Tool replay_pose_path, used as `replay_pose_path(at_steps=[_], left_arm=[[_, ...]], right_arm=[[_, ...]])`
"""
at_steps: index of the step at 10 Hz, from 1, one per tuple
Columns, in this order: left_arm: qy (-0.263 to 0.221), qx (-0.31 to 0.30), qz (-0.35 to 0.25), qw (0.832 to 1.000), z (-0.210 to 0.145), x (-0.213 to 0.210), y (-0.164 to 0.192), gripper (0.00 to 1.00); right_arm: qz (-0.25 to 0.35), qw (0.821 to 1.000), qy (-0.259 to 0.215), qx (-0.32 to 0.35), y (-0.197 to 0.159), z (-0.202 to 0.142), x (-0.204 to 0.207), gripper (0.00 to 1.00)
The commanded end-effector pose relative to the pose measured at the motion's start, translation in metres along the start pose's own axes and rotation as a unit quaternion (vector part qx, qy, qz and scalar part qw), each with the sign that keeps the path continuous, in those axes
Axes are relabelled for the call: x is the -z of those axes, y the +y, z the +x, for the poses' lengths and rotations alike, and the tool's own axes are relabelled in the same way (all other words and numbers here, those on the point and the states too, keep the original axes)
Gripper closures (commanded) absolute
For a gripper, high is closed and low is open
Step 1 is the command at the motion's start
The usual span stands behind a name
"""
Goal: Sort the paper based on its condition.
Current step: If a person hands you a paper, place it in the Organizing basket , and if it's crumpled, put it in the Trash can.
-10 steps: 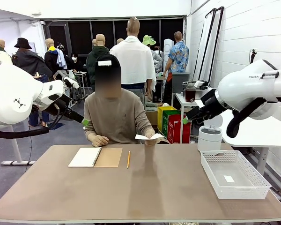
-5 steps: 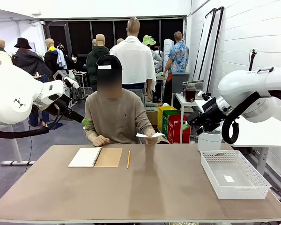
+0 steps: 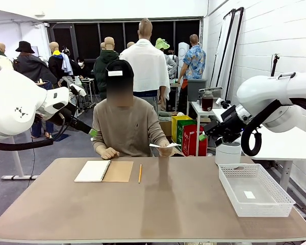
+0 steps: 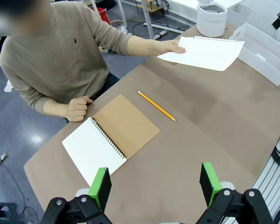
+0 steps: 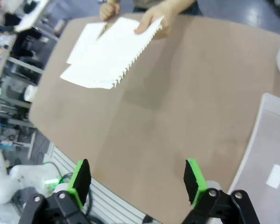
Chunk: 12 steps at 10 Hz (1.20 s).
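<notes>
The paper (image 3: pixel 161 147), a white sheet with one ragged, perforated edge, is held out level above the table's (image 3: pixel 183 214) far edge by the person's hand (image 3: pixel 165 152), which pinches one side while the other edges hang free in the air. The left gripper (image 4: pixel 156 182) is raised over the table's left side and the right gripper (image 5: pixel 136 179) over its right side, each with jaws spread wide and nothing between them. A notebook (image 3: pixel 103 171) and pencil (image 3: pixel 139 173) lie toward the table's far edge and a basket (image 3: pixel 255 190) sits along its right edge, leaving the table's middle and near half bare.
</notes>
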<state>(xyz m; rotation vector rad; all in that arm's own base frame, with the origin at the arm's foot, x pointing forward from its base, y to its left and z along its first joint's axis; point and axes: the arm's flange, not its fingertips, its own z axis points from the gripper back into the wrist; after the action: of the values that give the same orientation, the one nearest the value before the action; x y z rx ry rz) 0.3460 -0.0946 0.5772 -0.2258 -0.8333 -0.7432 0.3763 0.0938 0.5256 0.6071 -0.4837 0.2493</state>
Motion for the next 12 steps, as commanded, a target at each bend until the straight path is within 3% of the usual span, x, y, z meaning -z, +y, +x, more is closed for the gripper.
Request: replay_pose_path(at_steps=[1, 5, 10, 12], left_arm=[[0.000, 0.003, -0.006, 1.000, -0.001, 0.000, -0.001, 0.00], [0.000, 0.003, -0.006, 1.000, -0.001, 0.000, -0.001, 0.00], [0.000, 0.003, -0.006, 1.000, -0.001, 0.000, -0.001, 0.00], [0.000, 0.003, -0.006, 1.000, -0.001, 0.000, -0.001, 0.00]], right_arm=[[0.049, 0.989, 0.009, 0.142, -0.013, 0.030, 0.018, 0.00], [0.130, 0.946, 0.056, 0.290, -0.044, 0.056, 0.055, 0.00], [0.193, 0.894, 0.103, 0.392, -0.067, 0.051, 0.114, 0.00], [0.174, 0.907, 0.096, 0.372, -0.071, 0.042, 0.110, 0.00]])
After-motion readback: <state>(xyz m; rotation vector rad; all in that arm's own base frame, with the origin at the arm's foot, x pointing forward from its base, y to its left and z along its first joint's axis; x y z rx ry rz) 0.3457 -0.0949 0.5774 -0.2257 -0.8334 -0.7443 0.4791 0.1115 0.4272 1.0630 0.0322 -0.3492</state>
